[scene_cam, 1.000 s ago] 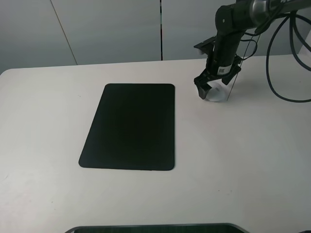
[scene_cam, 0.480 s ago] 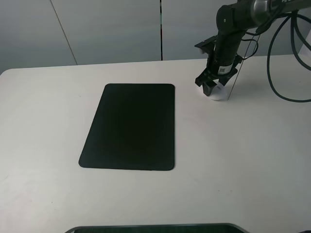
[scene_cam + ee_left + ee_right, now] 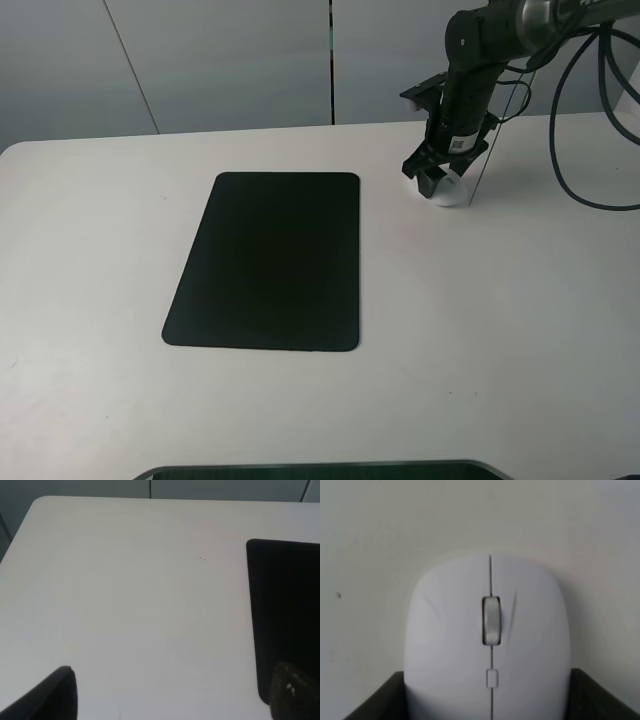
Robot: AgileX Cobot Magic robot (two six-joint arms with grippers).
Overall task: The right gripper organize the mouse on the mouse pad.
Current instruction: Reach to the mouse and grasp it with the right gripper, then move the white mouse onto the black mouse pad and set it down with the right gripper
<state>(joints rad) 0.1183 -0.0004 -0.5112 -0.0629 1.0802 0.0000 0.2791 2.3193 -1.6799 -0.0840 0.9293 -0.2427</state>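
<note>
Tabletop [image 3: 100, 250] white; black mouse pad [image 3: 268, 260] lying flat; grey wall [image 3: 220, 60] behind.

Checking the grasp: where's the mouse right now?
In the high view, the mouse sits on the table right of the pad, gripped by the right claw.

From the high camera, the small white oval plastic mouse [image 3: 449, 194] is partly hidden behind the right end effector [image 3: 436, 184]. A fair part of it still shows beside the fingers. In the right wrist view the mouse [image 3: 487, 630] runs off the frame at its rear, and the fingers [image 3: 372, 700] are just dark wedges at its flanks. The left wrist view crops the flat matte black rectangular mouse pad [image 3: 285, 620] and shows the left end effector [image 3: 172, 697] only as two blurred dark fingers [image 3: 50, 695]. A dark object [image 3: 320, 468] at the high view's lower edge is cut off and unidentifiable.
</note>
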